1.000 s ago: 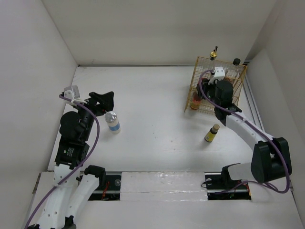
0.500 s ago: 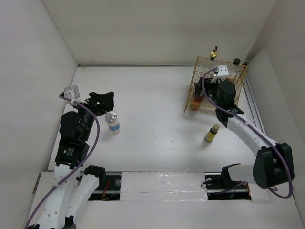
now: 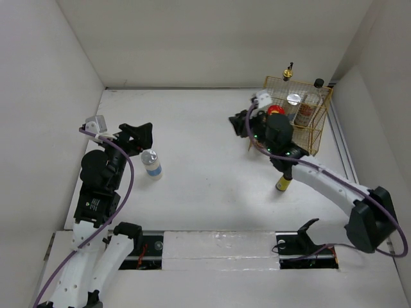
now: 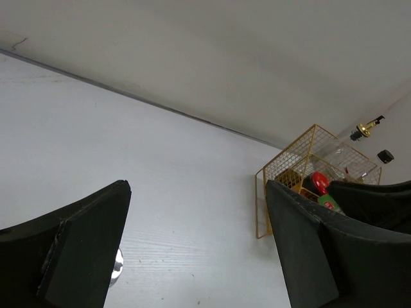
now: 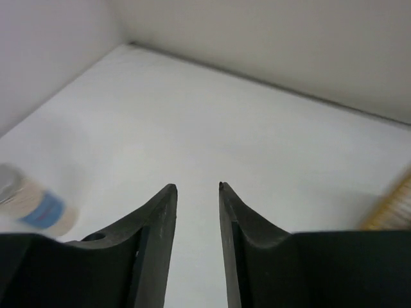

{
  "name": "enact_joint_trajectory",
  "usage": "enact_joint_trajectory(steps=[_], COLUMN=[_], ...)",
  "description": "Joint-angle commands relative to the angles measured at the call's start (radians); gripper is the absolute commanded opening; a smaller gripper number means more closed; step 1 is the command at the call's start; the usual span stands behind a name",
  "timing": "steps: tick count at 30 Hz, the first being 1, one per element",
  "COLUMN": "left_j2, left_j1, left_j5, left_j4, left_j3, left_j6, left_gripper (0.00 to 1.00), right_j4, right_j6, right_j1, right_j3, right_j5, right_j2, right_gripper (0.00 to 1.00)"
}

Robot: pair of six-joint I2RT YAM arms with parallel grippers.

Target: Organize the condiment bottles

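**Right gripper empty beside the basket; two bottles not yet in it**

Right gripper (image 5: pixel 196 187): black jaws drawn close with a narrow slit between them and nothing in it. It hangs just off the left side of the gold wire basket (image 3: pixel 324 102), pointing away from the basket across the white table (image 3: pixel 205 128).

Left gripper (image 4: pixel 196 186): jaws wide apart and empty, well to the left of the basket and facing it.

Loose items, placed from the basket:
1. The short, pale silver-lidded bottle with a blue label (image 3: pixel 151 165) stands upright well left of the basket. It is just beside the left gripper, on the side toward the arm bases. For the right gripper it lies far ahead and off to the left, only a blur at the edge of the right wrist view.
2. The small dark yellow-labelled bottle (image 3: pixel 282 184) stands upright near the basket's near-left corner. It is partly under the right forearm, so behind where the right gripper points.

Already in the basket: a round dark red-lidded jar (image 3: pixel 277 110) among other bottles.

Judgement: both loose bottles have their long axis vertical, so either calls for a side-on grip across the body. The left arm is nearer item 1. The right arm is nearer item 2 but would have to turn back toward its own base. I cannot tell which bottle comes next.
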Motion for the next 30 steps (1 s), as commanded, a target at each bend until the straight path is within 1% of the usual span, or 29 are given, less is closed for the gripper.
enact_joint_trajectory(steps=[1,2,3,4,5,6,7,9,10,11,13,14,19,23,25,27,29,30], left_j2=[-0.012,-0.012,-0.012,-0.012,-0.023,-0.023,-0.023,-0.023,-0.037,-0.055,-0.064,-0.065,-0.074,-0.054,-0.065,-0.055,-0.055,-0.055], left_j1=[-0.008,-0.008,-0.008,-0.008,-0.008,-0.008,-0.008,-0.008,-0.008,-0.008,-0.008,-0.008,-0.008,-0.008,-0.008,-0.008,-0.008,-0.008], left_j5=[-0.026,-0.026,-0.026,-0.026,-0.026,-0.040,-0.049,-0.060,-0.070,-0.089,-0.115,-0.126,-0.126,-0.103,-0.103,-0.103,-0.083,-0.083], left_j4=[0.035,0.035,0.035,0.035,0.035,0.035,0.023,0.014,0.014,0.014,0.014,0.005,0.005,0.005,0.019,0.019,0.019,0.031], left_j3=[-0.008,-0.008,-0.008,-0.008,-0.008,-0.008,0.001,0.001,0.001,0.001,0.001,0.001,0.001,0.001,0.001,0.001,0.001,0.001], left_j6=[-0.004,-0.004,-0.004,-0.004,-0.004,-0.004,-0.013,-0.013,-0.013,-0.013,-0.013,-0.022,-0.022,-0.022,-0.022,-0.013,-0.013,-0.013], left_gripper=[0.82,0.82,0.82,0.82,0.82,0.82,0.82,0.82,0.82,0.82,0.82,0.82,0.83,0.83,0.83,0.83,0.83,0.83], right_j4=[0.062,0.091,0.100,0.110,0.110,0.110,0.110,0.149,0.150,0.166,0.179,0.179,0.130,0.090,0.079,0.079,0.090,0.102], right_j6=[-0.027,-0.039,-0.056,-0.070,-0.089,-0.103,-0.117,-0.128,-0.139,-0.139,-0.139,-0.139,-0.130,-0.120,-0.120,-0.110,-0.110,-0.097], right_j1=[0.148,0.176,0.202,0.251,0.275,0.297,0.334,0.364,0.377,0.386,0.400,0.409,0.418,0.437,0.437,0.449,0.460,0.469], right_j3=[0.080,0.098,0.118,0.157,0.180,0.203,0.224,0.270,0.289,0.307,0.370,0.394,0.571,0.686,0.746,0.755,0.764,0.764], right_j5=[-0.153,-0.188,-0.272,-0.299,-0.317,-0.341,-0.387,-0.412,-0.467,-0.486,-0.516,-0.561,-0.570,-0.570,-0.584,-0.584,-0.546,-0.535], right_j2=[0.121,0.205,0.247,0.286,0.354,0.387,0.416,0.496,0.523,0.550,0.631,0.657,0.824,0.921,0.950,0.961,0.961,0.961], right_gripper=[0.38,0.43,0.50,0.67,0.76,0.83,0.92,0.97,0.98,1.00,1.00,1.00,1.00,1.00,1.00,1.00,0.94,0.85])
